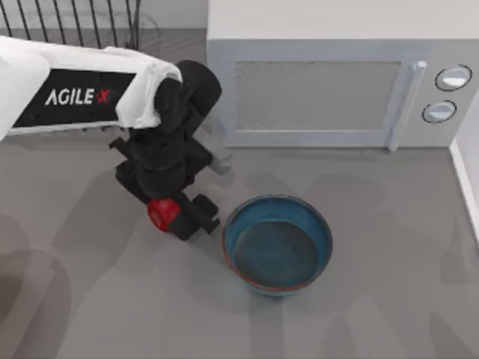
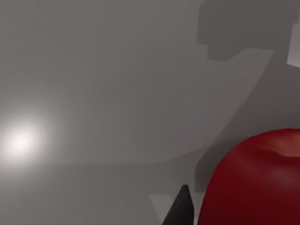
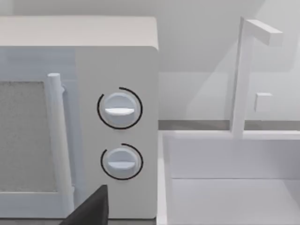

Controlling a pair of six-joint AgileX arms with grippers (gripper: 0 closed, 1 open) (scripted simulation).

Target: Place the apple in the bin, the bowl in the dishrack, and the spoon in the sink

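My left gripper [image 1: 171, 217] reaches down over the grey table, left of the bowl, and is shut on the small red apple [image 1: 162, 213]. In the left wrist view the apple [image 2: 255, 183] sits close up beside a dark fingertip [image 2: 180, 212], above the bare table surface. The teal-blue bowl [image 1: 277, 243] with its reddish-brown rim stands upright on the table, just right of the gripper and apart from it. The black wire dishrack [image 1: 75, 22] is at the back left. The white sink [image 3: 225, 187] lies right of the microwave. The spoon and the bin are out of view.
A white microwave [image 1: 329, 82] with two dials [image 3: 119, 110] stands at the back, behind the bowl. A white faucet [image 3: 241, 75] rises over the sink. One dark fingertip [image 3: 91, 208] of my right gripper faces the microwave. The sink's edge [image 1: 468, 179] borders the table's right side.
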